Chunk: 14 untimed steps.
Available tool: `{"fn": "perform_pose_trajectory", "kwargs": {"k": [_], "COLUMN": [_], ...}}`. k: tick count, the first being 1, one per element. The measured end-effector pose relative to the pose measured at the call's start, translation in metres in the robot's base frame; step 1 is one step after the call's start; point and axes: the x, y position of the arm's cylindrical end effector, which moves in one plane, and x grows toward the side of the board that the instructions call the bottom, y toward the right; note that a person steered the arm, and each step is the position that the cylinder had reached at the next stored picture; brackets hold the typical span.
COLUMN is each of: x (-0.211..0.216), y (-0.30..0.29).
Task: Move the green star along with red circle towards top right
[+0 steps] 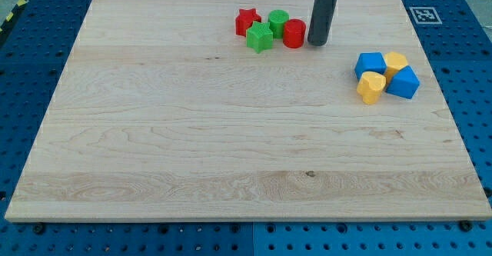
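Observation:
The green star [260,38] lies near the view's top, centre, on the wooden board [231,148]. The red circle [294,34] sits just to its right, touching or nearly touching it. My tip [317,41] stands right of the red circle, close beside it with a thin gap. A red star [247,21] lies upper left of the green star. A green circle [278,21] sits between the red star and the red circle, just above the green star.
At the view's right is a cluster: a blue block [370,64], a yellow block [396,62], a blue block [403,82] and a yellow heart [371,87]. A fiducial marker [422,14] sits at the board's top right corner.

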Motion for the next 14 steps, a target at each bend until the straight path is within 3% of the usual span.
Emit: {"fn": "perform_pose_trajectory", "kwargs": {"k": [1,2,3,4,6,8,11,14], "x": [0.038,0.052,0.048,0.023,0.012,0.001,-0.017,0.015], "y": [-0.017,-0.073,-0.141,-0.148,-0.113,-0.158,-0.019,-0.049]}}
